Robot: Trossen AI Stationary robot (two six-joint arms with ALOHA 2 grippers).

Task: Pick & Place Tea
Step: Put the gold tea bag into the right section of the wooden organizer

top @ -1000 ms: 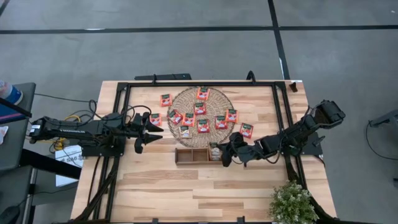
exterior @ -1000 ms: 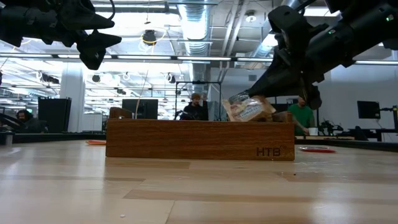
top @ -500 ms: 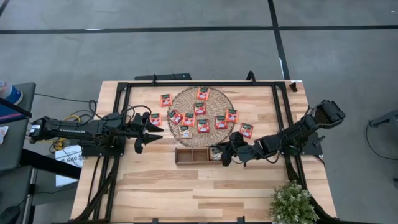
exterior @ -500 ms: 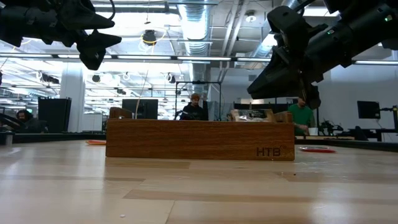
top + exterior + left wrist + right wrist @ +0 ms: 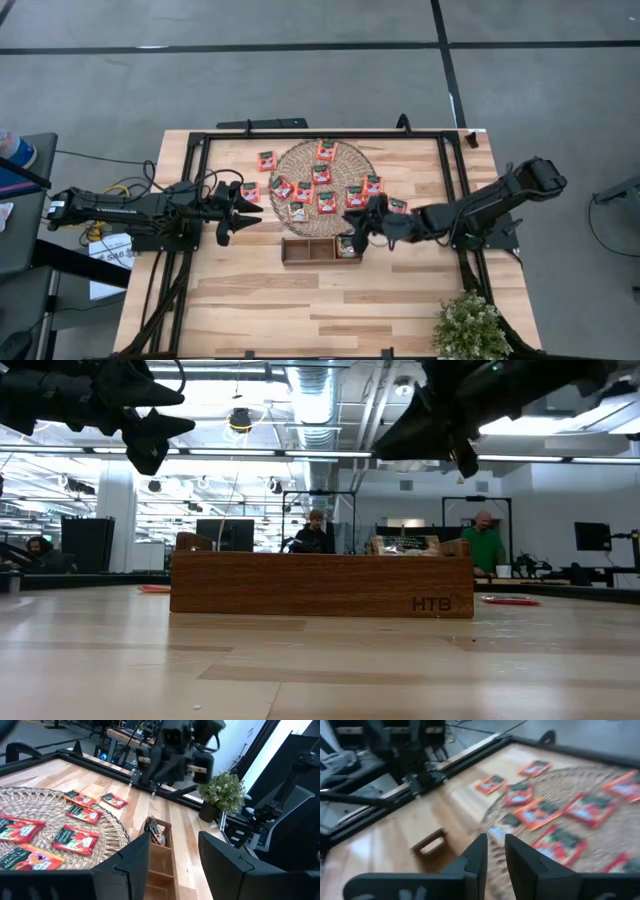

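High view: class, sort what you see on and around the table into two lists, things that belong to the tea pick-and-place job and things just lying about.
Belonging to the job:
- tea sachets on the round woven mat
- sachet in the wooden tray
- right end effector
- left end effector, waiting at the mat's left

Lying about:
- potted plant
- blue bottle off the table

Grey floor point(image 5: 330, 80) fills the upper half of the high view, crossed by dark seams. A black frame point(image 5: 455, 190) edges the pale wooden worktop point(image 5: 300, 300), with a potted plant point(image 5: 468, 328) at lower right. In the low view, ceiling pipes point(image 5: 320, 400) and bright lights run overhead; people point(image 5: 484, 544) and monitors point(image 5: 224, 534) show at mid-frame.
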